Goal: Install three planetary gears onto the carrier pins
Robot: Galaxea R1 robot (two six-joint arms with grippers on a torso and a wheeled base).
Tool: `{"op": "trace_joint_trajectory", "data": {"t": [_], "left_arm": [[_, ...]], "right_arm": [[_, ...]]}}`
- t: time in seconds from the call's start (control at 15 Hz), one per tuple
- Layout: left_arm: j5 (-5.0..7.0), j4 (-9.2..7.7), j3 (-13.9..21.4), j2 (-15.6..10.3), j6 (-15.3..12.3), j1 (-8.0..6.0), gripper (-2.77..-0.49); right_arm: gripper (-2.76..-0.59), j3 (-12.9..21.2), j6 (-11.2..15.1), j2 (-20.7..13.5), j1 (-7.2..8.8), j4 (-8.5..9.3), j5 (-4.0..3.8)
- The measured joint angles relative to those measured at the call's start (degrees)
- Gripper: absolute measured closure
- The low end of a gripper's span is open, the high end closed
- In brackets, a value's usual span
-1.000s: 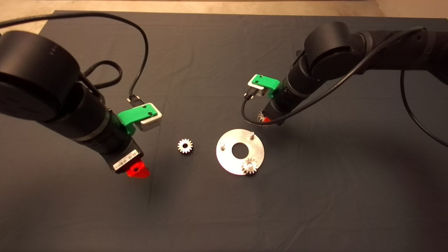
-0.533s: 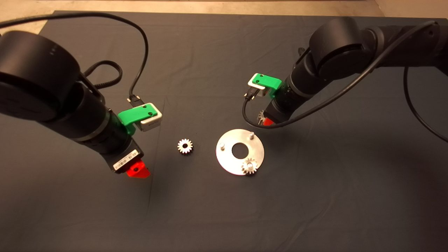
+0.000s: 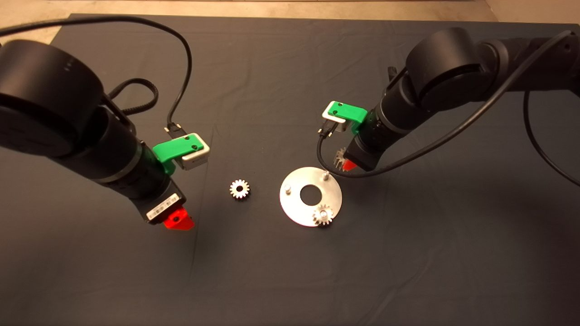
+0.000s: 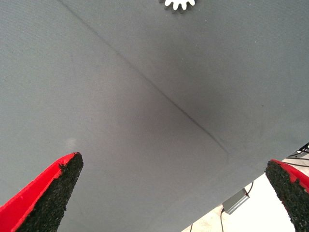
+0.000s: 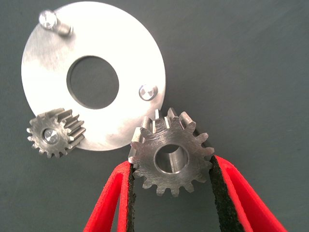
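Gear (image 5: 170, 157) pinched in the right hand (image 5: 171, 193) hangs just beside the carrier disc (image 3: 294, 203), half hidden overhead by its wrist; the left hand (image 4: 169, 193), spread, sits apart.

The mat (image 3: 272, 280) is dark grey and plain. On it the disc (image 3: 297, 213) is bright silver, its pins (image 5: 146, 92) silver too. The gears (image 5: 170, 157) are silvery-grey. Each gripper (image 3: 345, 163) is black with red fingers (image 5: 108, 203), pads black.
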Motion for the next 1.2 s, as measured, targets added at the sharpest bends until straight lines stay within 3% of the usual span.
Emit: {"op": "trace_joint_trajectory", "data": {"t": [0.4,0.47,0.6,0.67,0.93,1.2], "left_arm": [[0.01,0.00,0.0,0.0,0.0,0.00,-2.77],[0.01,0.00,0.0,0.0,0.0,0.00,-2.77],[0.01,0.00,0.0,0.0,0.0,0.00,-2.77],[0.00,0.00,0.0,0.0,0.0,0.00,-2.77],[0.01,0.00,0.0,0.0,0.0,0.00,-2.77],[0.01,0.00,0.0,0.0,0.0,0.00,-2.77]], "right_arm": [[-0.89,0.0,0.0,0.0,-0.59,0.00,0.27],[-0.89,0.0,0.0,0.0,-0.60,-0.01,0.87],[-0.89,0.0,0.0,0.1,-0.60,0.00,3.64],[-0.89,0.0,0.0,0.2,-0.60,-0.01,4.12],[-0.89,0.0,0.0,0.3,-0.72,-0.01,4.53],[-0.88,0.0,0.0,0.3,-2.39,-0.01,4.30]]}}
